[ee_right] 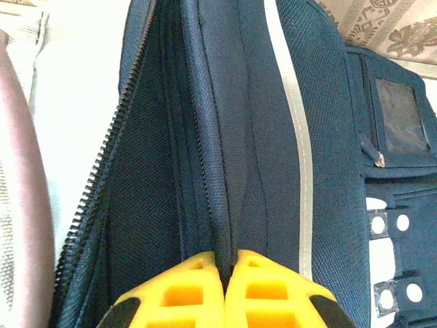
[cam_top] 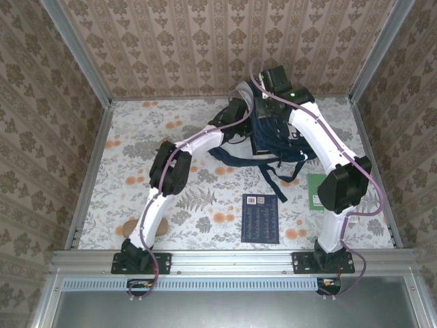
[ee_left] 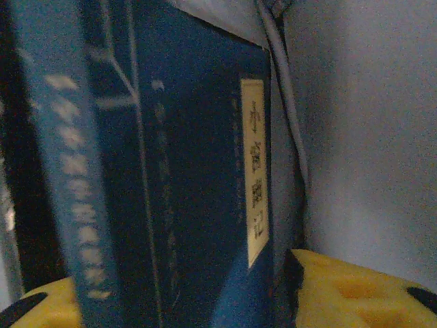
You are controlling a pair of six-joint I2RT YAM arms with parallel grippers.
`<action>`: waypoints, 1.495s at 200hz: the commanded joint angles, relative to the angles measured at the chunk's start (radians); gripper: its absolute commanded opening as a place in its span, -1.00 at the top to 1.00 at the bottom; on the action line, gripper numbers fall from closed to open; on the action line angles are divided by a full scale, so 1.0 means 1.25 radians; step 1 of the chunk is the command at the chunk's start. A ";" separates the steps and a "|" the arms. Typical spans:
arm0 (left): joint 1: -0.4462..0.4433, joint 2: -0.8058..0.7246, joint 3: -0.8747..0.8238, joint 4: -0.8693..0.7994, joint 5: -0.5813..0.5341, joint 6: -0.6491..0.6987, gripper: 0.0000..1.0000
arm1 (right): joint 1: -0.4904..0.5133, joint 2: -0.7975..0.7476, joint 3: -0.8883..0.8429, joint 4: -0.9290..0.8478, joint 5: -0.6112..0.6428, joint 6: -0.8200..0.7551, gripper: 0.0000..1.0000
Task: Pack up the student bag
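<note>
Top external shows the student bag [cam_top: 265,131] standing at the far middle of the floral table [cam_top: 157,143], its dark straps [cam_top: 274,168] trailing toward the arms. Both arms reach into it from either side. A dark blue booklet [cam_top: 261,219] lies flat on the table nearer the bases, and a green item [cam_top: 315,191] sits just right of it, partly under the right arm's elbow.

Right wrist view has the right gripper [ee_right: 224,273] with its yellow pads pressed together on a fold of the bag's navy fabric beside the open zipper [ee_right: 102,178]; the pale stripe [ee_right: 298,143] runs alongside.

Left wrist view, dim and blurred, has the left gripper [ee_left: 198,304] spread wide around a blue book [ee_left: 198,171] with a cream label [ee_left: 254,171], which it has let go of by the grey lining.
</note>
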 commanded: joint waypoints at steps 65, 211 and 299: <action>0.005 -0.184 -0.193 -0.073 -0.106 0.085 -0.15 | -0.004 -0.029 0.030 0.053 -0.015 0.028 1.00; -0.034 -0.082 -0.125 0.048 0.029 0.023 0.30 | -0.004 -0.021 0.022 0.049 -0.024 0.038 1.00; -0.007 -0.217 -0.277 -0.041 -0.109 0.070 0.06 | -0.005 -0.017 0.012 0.050 -0.026 0.047 1.00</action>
